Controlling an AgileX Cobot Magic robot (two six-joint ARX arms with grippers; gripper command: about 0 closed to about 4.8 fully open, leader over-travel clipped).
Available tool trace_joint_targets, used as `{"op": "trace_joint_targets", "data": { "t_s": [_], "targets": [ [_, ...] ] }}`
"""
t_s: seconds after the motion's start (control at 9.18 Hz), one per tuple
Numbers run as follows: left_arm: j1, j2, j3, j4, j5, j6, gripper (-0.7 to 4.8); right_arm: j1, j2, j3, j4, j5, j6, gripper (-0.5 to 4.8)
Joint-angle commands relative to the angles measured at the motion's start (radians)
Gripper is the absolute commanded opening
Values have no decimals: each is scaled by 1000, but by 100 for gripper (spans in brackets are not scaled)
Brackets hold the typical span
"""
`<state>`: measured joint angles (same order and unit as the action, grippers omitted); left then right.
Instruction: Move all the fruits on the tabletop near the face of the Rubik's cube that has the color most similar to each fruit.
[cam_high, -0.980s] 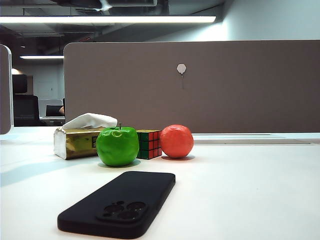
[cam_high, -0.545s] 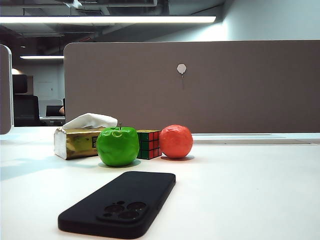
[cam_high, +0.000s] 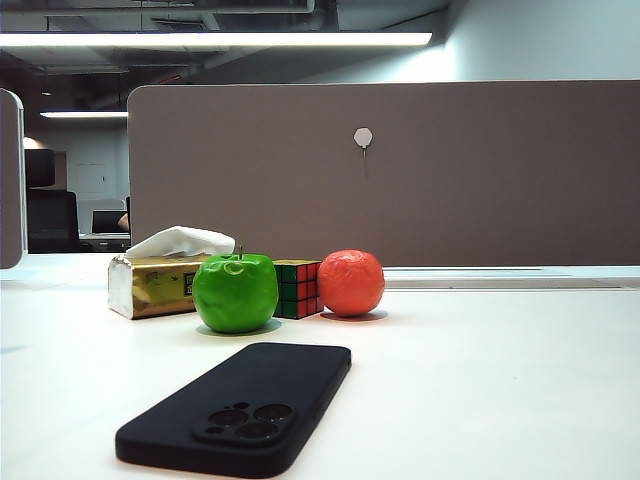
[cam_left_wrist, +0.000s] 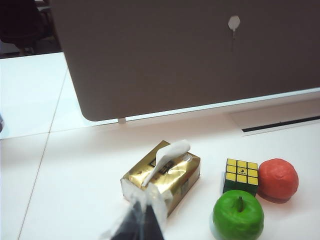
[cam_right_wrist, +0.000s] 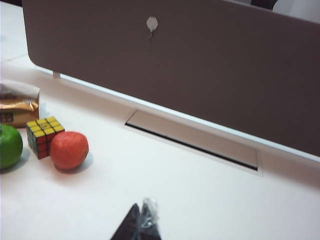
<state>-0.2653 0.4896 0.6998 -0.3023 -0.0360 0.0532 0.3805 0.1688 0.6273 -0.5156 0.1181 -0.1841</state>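
Fruits unmoved beside cube (cam_high: 297, 288), left hand (cam_left_wrist: 141, 220) shut, right hand (cam_right_wrist: 142, 222) seemingly shut

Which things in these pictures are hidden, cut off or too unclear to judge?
- Right gripper: right wrist view, cut by the frame edge, blurred; its opening is unclear.
- Left gripper: left wrist view, same.
- Green apple: right wrist view, cut by the edge.
- Rubik's cube: exterior view, its green face partly behind the apple.
- Tissue pack: right wrist view, mostly cut off.
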Motion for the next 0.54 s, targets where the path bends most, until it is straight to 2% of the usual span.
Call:
{"op": "trace_joint_targets", "data": {
  "t_s": [0.11,0.22,0.44,0.54],
  "targets": [
    [0,-332,-154,-132,-58,-57,-6,0,0,3,23,115,-4,-1],
    [0,-417,-188,-183,-57,-93,-6,1,0,1,23,100,-3,-1],
    [-1,-484,-224,-247,-56,-95,-6,0,-3,-25,24,82,-3,-1],
    [-2,-486,-245,-282,-50,-117,-6,1,-82,-213,196,55,0,-1]
  ]
}}
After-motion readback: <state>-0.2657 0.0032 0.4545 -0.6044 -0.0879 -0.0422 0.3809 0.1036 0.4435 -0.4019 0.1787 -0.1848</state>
